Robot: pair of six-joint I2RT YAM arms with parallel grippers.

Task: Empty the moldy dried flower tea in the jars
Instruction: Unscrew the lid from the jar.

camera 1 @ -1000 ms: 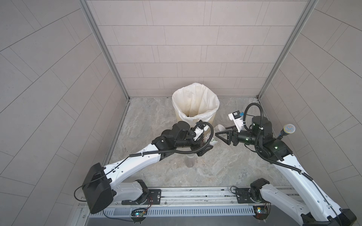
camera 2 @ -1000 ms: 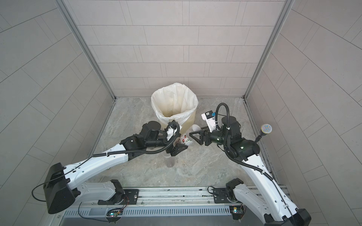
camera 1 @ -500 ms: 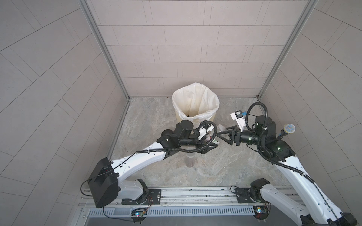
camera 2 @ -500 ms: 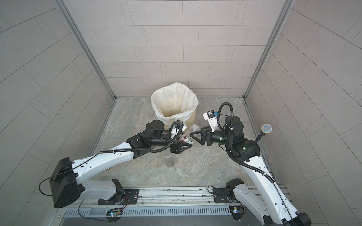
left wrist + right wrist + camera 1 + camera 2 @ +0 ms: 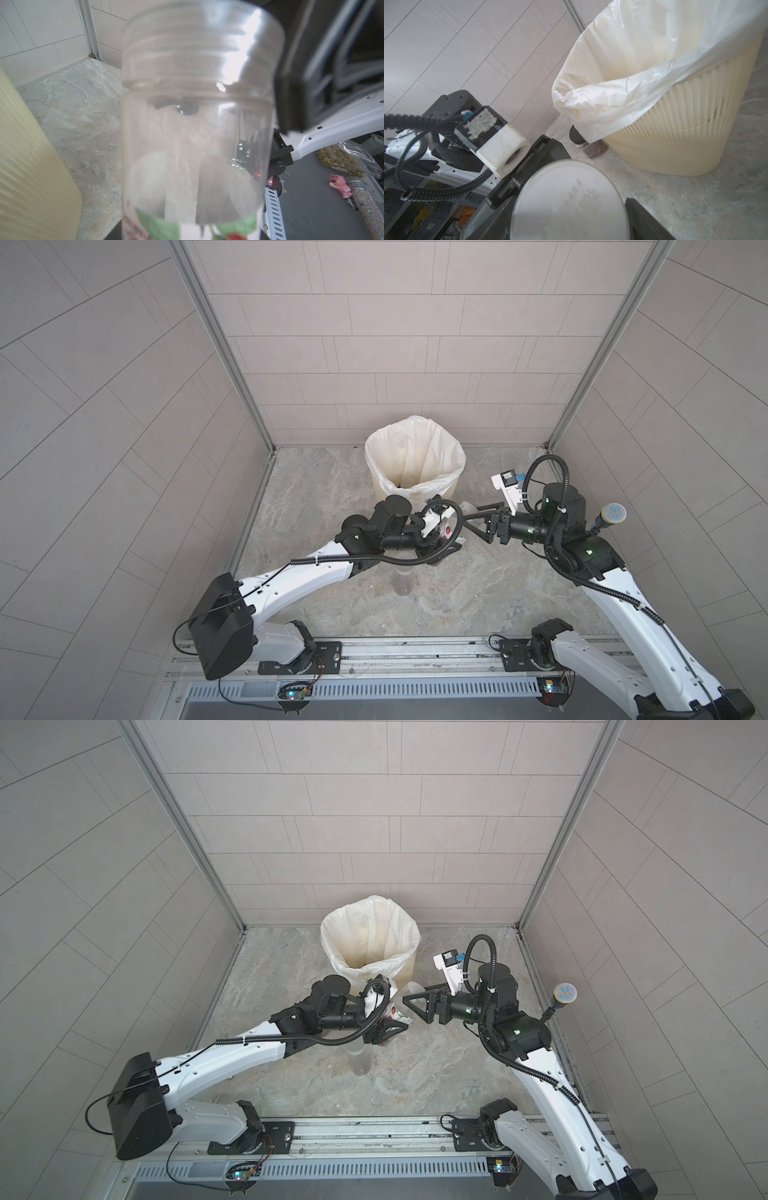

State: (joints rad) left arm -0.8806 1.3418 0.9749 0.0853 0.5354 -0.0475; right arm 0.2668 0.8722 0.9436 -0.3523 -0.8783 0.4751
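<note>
While the left gripper (image 5: 394, 1018) is closed on the body of the labelled jar (image 5: 193, 135), its lidded end points toward the right gripper (image 5: 409, 997), so the long axis runs from one hand to the other. The right jaws stand apart around the white lid (image 5: 569, 199), and whether they press it cannot be told. No dark tea shows through this jar. The moldy dried flower tea (image 5: 597, 150) sits in the black-lidded jar (image 5: 588, 145) at the foot of the cream ribbed bin (image 5: 675, 135), probably nearer the left arm, which hides it in both top views. A tall slim jar (image 5: 404, 578) stands on the floor below that arm, in the way of a low reach.
</note>
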